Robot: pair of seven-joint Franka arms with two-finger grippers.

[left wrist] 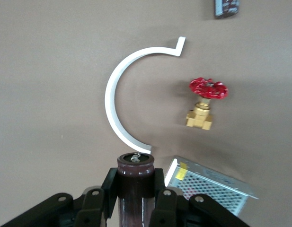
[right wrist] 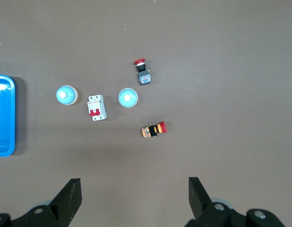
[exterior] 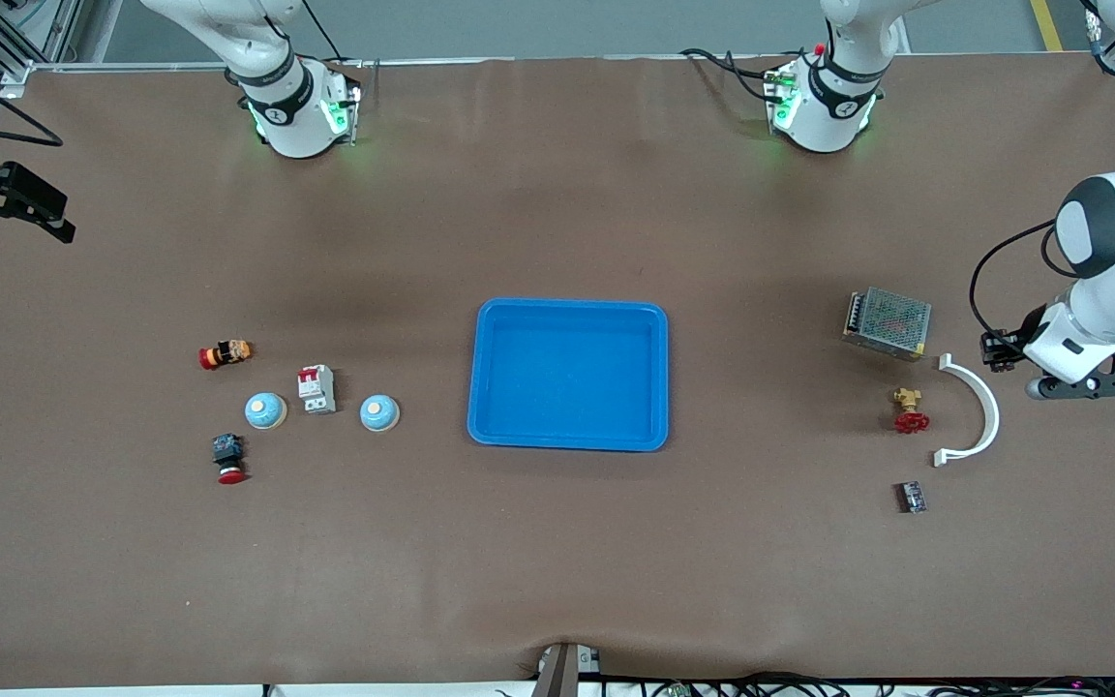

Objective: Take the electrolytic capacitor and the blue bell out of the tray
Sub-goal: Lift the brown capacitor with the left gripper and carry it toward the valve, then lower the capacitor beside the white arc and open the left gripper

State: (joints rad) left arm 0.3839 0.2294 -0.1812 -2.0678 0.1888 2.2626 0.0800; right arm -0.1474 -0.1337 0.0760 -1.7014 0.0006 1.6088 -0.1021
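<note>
Tray [exterior: 568, 440] lies mid-table, between two bells [exterior: 379, 413] and valve [exterior: 909, 411].

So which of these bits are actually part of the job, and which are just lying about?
Job: tray, empty; capacitor, held in left end effector, away from the tray; two blue bells, on the table toward the right arm's end; right end effector, open, waiting over that end.

Lying about: circuit breaker, two red pushbuttons, power supply, red-handled valve, white bracket, dark module.
</note>
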